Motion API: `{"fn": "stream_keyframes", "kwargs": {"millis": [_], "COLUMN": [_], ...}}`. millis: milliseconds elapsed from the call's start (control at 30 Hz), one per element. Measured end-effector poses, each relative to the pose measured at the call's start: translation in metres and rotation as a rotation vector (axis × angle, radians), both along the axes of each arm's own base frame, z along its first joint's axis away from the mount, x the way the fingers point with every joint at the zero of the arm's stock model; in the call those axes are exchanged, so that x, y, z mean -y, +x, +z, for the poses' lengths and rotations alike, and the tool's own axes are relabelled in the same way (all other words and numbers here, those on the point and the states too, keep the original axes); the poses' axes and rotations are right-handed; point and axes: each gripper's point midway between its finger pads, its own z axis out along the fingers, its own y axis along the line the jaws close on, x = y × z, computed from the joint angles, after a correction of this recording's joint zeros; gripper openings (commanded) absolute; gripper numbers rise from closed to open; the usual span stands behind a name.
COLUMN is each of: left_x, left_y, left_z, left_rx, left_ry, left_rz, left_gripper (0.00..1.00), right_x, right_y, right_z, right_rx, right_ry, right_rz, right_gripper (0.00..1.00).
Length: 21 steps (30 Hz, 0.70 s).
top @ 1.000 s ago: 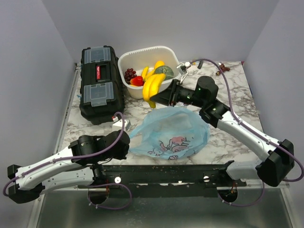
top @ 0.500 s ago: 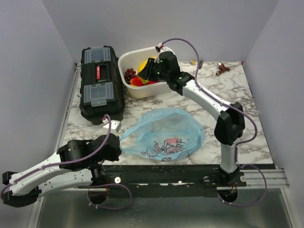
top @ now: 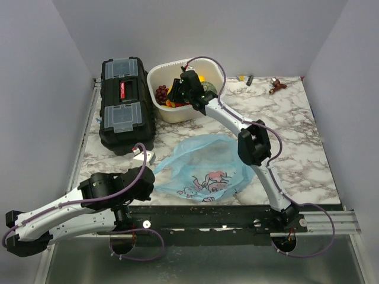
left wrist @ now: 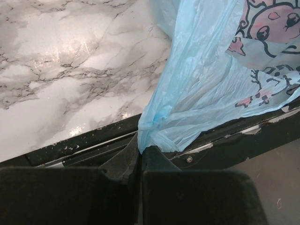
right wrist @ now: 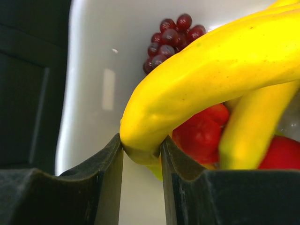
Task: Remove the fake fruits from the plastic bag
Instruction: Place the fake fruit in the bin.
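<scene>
Right tool [right wrist: 142, 149] clamped on the yellow plastic banana bunch [right wrist: 211, 75] inside the white plastic tub [right wrist: 89, 93]; left tool [left wrist: 140, 152] pinched on the light-blue plastic bag [left wrist: 201, 84]. Advice: settle the bunch before releasing.

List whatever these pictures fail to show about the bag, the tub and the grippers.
Inside the plastic bag: top view, crumpled translucent film hides whether fruit remains.
The right gripper: top view, its own wrist covers it over the white tub.
The bananas: right wrist view, cut off by the right edge.
A small brown object at the far right: top view, too small to identify.
</scene>
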Motion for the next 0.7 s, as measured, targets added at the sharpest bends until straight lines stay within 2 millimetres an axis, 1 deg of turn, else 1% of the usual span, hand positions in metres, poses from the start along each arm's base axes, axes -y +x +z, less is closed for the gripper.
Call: {"fn": "stream_keyframes", "kwargs": {"millis": [67,100,167,333,500,700], "left_x": [0.0,0.0,0.0,-0.001,-0.001,0.001], "left_y": [0.0,0.0,0.001,0.001,0.002,0.003], "left_z": [0.0,0.0,0.0,0.005,0.007,0.003], "left_rx": [0.0,0.001,0.005,0.02,0.03,0.022], "left_ry": [0.002,0.001,-0.003,-0.035,-0.043,-0.018], "left_rz": [0.0,0.001,0.002,0.004,0.008,0.009], "left_gripper": [0.0,0.0,0.0,0.0,0.0,0.0], "right_x": [-0.001,-0.001,-0.004,-0.005,-0.003,0.001], "right_y": [0.002,0.002,0.005,0.008,0.008,0.004], "right_z": [-0.015,-0.022,-0.027,-0.026,-0.027,-0.024], "right_rx": [-0.02,-0.029,-0.03,-0.022,-0.024,-0.029], "right_ry": [-0.007,-0.009,-0.004,0.006,-0.011,-0.043], "right_rz": [-0.005,-0.007,-0.009,-0.016,-0.018,-0.008], "right_gripper": [0.22,0.26,0.31,0.45,0.56,0.61]}}
